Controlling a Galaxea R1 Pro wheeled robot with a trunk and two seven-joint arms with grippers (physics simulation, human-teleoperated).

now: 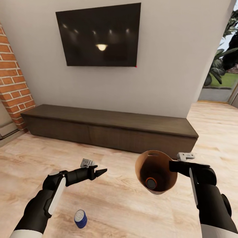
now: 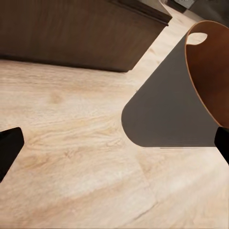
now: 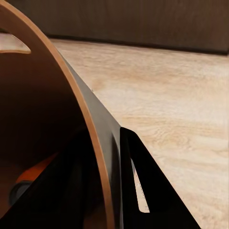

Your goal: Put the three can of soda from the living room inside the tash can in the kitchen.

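Head view: right tool (image 1: 172,165) clamped on rim of bin (image 1: 155,172), lower right, held tilted above floor (image 1: 125,205); orange can (image 1: 151,182) inside. Left tool (image 1: 100,172) lower left, fingers apart, empty. Blue can (image 1: 80,218) upright on floor, bottom left.

A living room in a home: a dark flat-screen television (image 1: 99,34) hangs on a plain white wall (image 1: 172,66) above a long, low dark-wood media bench (image 1: 109,127). Pale wood-plank flooring (image 1: 125,211) runs throughout, a red brick column (image 1: 13,79) stands at 1 side, and a glazed opening (image 1: 223,66) shows garden plants and grass outside
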